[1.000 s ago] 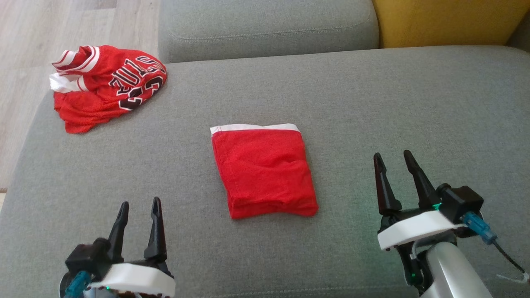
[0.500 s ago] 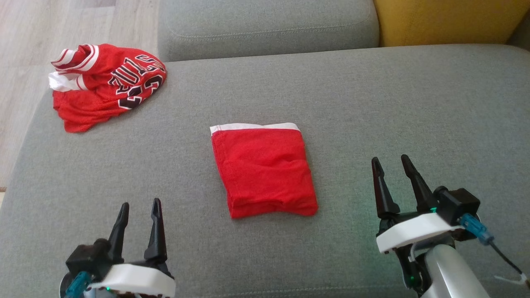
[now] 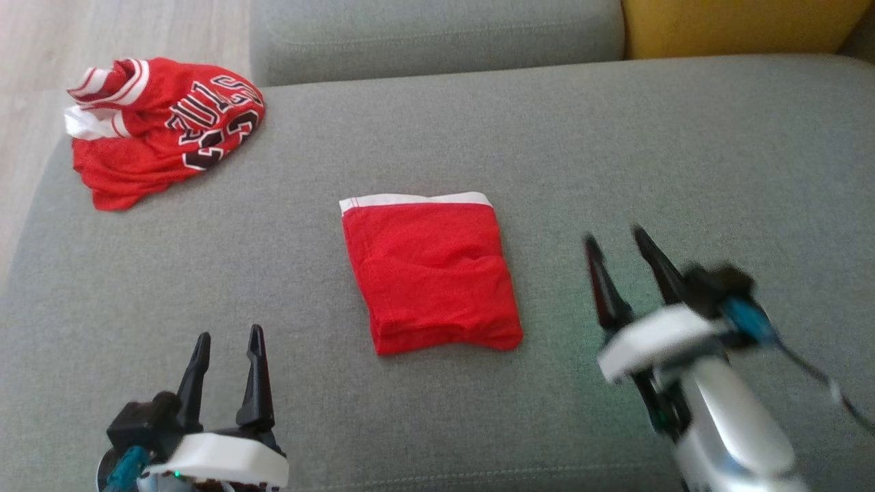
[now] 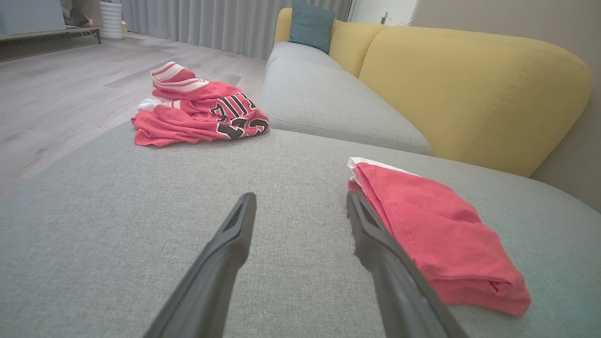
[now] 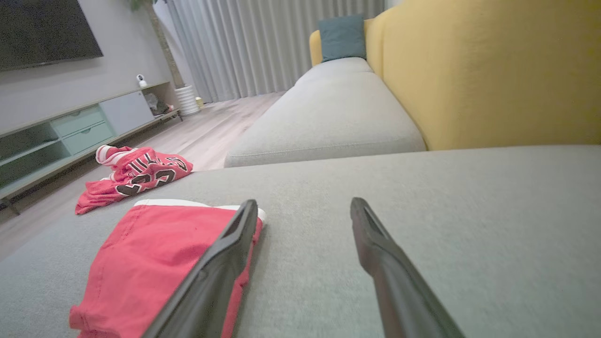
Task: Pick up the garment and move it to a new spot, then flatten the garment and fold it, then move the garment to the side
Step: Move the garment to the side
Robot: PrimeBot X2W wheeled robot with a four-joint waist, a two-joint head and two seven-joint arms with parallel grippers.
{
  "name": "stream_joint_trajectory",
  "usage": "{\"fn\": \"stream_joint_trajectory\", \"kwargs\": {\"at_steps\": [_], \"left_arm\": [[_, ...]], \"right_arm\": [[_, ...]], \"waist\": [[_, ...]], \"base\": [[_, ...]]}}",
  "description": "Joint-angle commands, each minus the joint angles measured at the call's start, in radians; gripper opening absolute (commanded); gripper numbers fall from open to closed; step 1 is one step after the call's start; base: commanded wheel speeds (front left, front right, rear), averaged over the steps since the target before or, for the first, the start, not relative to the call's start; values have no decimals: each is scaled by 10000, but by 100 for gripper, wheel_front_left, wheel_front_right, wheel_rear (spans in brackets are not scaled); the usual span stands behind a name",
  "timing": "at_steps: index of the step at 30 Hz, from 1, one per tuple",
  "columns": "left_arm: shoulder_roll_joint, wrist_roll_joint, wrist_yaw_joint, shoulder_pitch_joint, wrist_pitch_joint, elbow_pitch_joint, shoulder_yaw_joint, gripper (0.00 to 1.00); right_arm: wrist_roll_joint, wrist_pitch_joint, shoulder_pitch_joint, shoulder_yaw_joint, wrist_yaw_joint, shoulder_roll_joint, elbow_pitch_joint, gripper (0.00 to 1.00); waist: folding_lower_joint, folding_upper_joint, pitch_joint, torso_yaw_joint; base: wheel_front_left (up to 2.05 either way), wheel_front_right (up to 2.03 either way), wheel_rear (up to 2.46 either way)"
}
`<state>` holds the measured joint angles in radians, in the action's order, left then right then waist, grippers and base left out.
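Grey woven fabric covered the wide sofa seat (image 3: 615, 171) on which everything lay. The garment (image 3: 164, 130), a red mesh jersey with black lettering, sat crumpled at the seat's far left corner, close to the edge by the wooden floor (image 3: 27, 41). A plain red cloth (image 3: 431, 273), folded into a rough rectangle with a white band along its far edge, lay mid-seat between the two grippers, well apart from the garment. Beyond the seat came a second grey cushion (image 3: 437, 34) and a yellow backrest (image 3: 738, 24), with a teal pillow (image 4: 312, 26) at the far end. Bare fabric ran from the left gripper (image 3: 230, 333) to the garment. That gripper hovered low at the near left, its fingers pointing away over the seat, spread wide and empty. The right gripper (image 3: 614, 234), blurred in the head view, stood at the near right, near the cloth's right side. It leaned slightly leftward, its fingers likewise wide apart and holding nothing.
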<state>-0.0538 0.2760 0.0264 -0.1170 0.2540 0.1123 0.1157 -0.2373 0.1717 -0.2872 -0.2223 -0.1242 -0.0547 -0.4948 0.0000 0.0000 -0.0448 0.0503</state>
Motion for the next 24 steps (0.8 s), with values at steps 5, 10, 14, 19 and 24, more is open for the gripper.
{"fn": "stream_joint_trajectory", "kwargs": {"at_steps": [5,10,14,19,24], "left_arm": [[35,13,6,735,78,-328,-333,100],[35,17,-60,962,78,-219,-230,100],[35,60,-59,1085,78,-150,-165,100],[35,110,-40,1286,78,-143,-154,100],[35,146,-58,1476,78,-102,-81,100]], "right_arm": [[-430,-1540,-2097,-1414,-65,45,-633,100],[-1660,-3317,-3361,-2786,-65,-113,-1810,100],[-2524,-4232,-3882,-3732,-65,-426,-2487,100],[-3309,-4743,-4388,-4284,-65,-617,-3257,100],[-3782,-4860,-4846,-4550,-65,-564,-4056,100]], "waist": [[0,0,-289,45],[0,0,-470,-135],[0,0,-639,-362],[0,0,-956,-609],[0,0,-1226,-827]], "base": [[0,0,0],[0,0,0],[0,0,0],[0,0,0],[0,0,0]]}}
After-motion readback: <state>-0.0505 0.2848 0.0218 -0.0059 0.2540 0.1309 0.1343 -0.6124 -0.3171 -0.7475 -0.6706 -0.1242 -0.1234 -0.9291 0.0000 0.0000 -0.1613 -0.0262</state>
